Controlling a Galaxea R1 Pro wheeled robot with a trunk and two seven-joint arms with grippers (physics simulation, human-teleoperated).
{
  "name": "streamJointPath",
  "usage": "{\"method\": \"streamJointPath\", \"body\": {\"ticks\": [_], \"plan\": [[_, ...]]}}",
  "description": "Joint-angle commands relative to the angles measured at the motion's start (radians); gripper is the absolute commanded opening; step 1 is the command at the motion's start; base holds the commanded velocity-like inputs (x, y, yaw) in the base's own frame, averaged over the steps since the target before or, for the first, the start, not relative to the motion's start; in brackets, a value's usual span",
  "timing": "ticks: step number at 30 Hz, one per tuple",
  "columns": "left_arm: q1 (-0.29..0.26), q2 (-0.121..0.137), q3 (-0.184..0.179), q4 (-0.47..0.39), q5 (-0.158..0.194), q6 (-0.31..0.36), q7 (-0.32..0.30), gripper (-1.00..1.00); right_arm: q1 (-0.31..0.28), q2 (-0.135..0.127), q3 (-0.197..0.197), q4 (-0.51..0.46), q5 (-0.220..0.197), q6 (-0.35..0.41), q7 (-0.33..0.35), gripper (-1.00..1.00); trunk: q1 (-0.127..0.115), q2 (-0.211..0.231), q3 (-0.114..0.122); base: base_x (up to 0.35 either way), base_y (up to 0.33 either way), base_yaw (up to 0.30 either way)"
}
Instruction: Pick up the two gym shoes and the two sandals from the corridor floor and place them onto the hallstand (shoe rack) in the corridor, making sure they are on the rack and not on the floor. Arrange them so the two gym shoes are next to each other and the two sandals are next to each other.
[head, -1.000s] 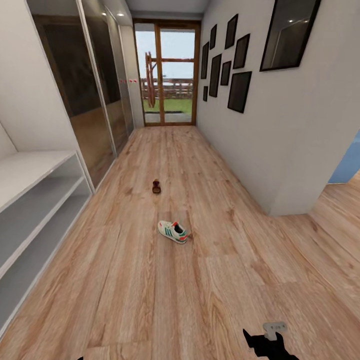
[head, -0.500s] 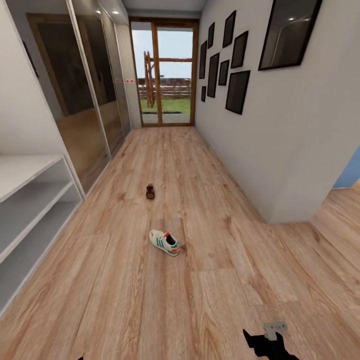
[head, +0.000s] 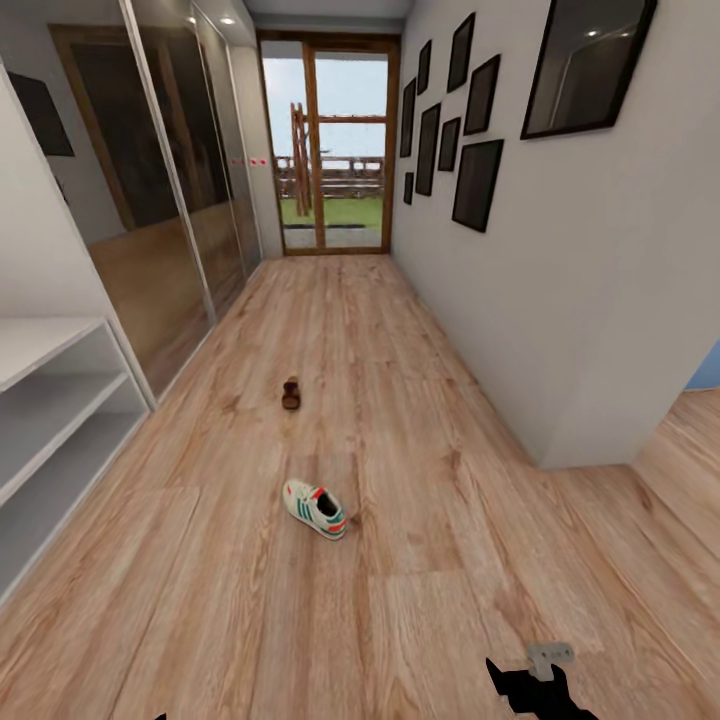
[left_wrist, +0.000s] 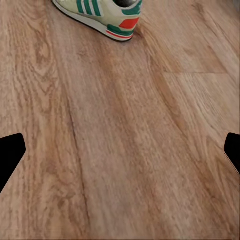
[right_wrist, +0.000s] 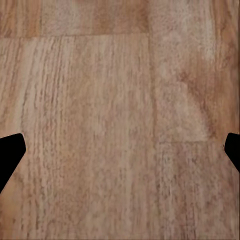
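One gym shoe (head: 315, 508), off-white with green stripes and a red-orange heel, lies on the corridor floor (head: 420, 600) a short way ahead of me. It also appears in the left wrist view as a gym shoe (left_wrist: 100, 15) beyond my left gripper (left_wrist: 120, 155), which is open and empty above bare planks. A small brown sandal (head: 291, 393) lies farther down the corridor. The hallstand (head: 50, 400), pale grey with open shelves, stands along the left wall. My right gripper (right_wrist: 120, 155) is open over bare floor.
Mirrored sliding doors (head: 170, 200) line the left wall past the hallstand. A glass door (head: 330, 150) closes the corridor's far end. The right wall (head: 560, 300), hung with dark frames, ends at a corner (head: 555, 460) with an opening beyond.
The whole picture has shifted: the camera has moved, so the hallstand sits further left and the shoe and sandal lower in view. Neither shoe nor sandal has moved on the floor.
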Motion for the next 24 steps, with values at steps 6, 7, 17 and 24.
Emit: {"method": "streamJointPath", "body": {"ticks": [6,7,17,24], "plan": [[-0.001,0.001,0.008,0.001,0.004,0.001,-0.008,1.00,-0.001,0.000,0.007,0.001,-0.011,-0.003,0.005,1.00,0.000,0.000,-0.001,0.280,-0.160,0.004],[-0.001,0.001,0.010,0.001,0.004,0.001,-0.008,1.00,-0.001,0.000,0.007,0.001,-0.011,-0.003,0.005,1.00,0.000,0.000,-0.001,0.280,-0.160,0.001],[-0.001,0.000,0.030,0.001,0.003,0.001,-0.009,1.00,-0.001,0.000,0.008,0.001,-0.011,-0.003,0.004,1.00,0.000,0.000,-0.001,0.280,-0.160,0.000],[-0.001,0.000,0.031,0.001,0.003,0.001,-0.009,1.00,-0.001,0.000,0.008,0.001,-0.011,-0.003,0.005,1.00,0.000,0.000,-0.001,0.280,-0.160,0.000]]}}
